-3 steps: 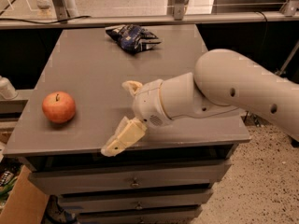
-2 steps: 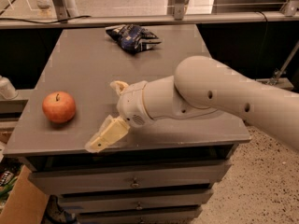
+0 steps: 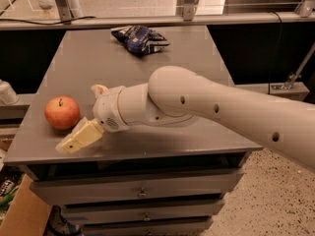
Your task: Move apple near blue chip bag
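Note:
The red-orange apple [image 3: 62, 112] sits upright near the front left corner of the grey table [image 3: 197, 63]. The wrinkly dark blue chip bag [image 3: 140, 38] lies at the far middle of the table, well apart from the apple. My gripper [image 3: 84, 115] is just right of the apple, low over the table, open and empty. One cream finger [image 3: 78, 139] reaches toward the front edge below the apple, and the other [image 3: 98, 89] shows behind it. The white arm comes in from the right.
The table stands on a cabinet with drawers [image 3: 142, 193]. A metal rail with posts [image 3: 162, 19] runs behind the table. A white object [image 3: 7, 93] sits off the table's left side, and a cardboard box [image 3: 19, 215] stands on the floor at the lower left.
My arm has swung left along the table's front, bringing the open gripper close beside the apple. The apple and chip bag have not moved.

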Controlling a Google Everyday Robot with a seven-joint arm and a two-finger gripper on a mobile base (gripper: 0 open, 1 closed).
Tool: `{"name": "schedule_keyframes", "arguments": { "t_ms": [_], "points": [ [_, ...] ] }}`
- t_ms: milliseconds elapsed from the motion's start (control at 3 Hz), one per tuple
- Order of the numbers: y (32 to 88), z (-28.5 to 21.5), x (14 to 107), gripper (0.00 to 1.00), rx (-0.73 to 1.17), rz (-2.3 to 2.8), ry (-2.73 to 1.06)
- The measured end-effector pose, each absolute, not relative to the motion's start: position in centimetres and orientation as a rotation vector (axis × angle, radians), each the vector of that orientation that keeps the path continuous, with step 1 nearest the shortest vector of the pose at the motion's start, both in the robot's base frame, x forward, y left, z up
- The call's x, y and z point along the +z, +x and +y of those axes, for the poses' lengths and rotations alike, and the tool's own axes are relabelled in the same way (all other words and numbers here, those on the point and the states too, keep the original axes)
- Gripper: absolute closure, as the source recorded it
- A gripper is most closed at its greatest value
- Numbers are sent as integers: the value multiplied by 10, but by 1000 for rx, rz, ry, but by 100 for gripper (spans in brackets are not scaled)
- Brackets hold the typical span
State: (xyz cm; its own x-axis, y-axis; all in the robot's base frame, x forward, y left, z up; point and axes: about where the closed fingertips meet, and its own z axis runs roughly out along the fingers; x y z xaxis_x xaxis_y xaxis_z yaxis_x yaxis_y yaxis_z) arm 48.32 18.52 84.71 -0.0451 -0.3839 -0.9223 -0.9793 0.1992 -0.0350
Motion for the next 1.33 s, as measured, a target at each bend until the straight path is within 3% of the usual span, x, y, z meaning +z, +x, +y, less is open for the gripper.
{"name": "schedule_keyframes", "arguments": {
  "t_ms": [667,1333],
  "points": [
    [492,231,838,0,911,1559,-1271],
    [495,242,835,41,921,1547,-1247]
  ]
}}
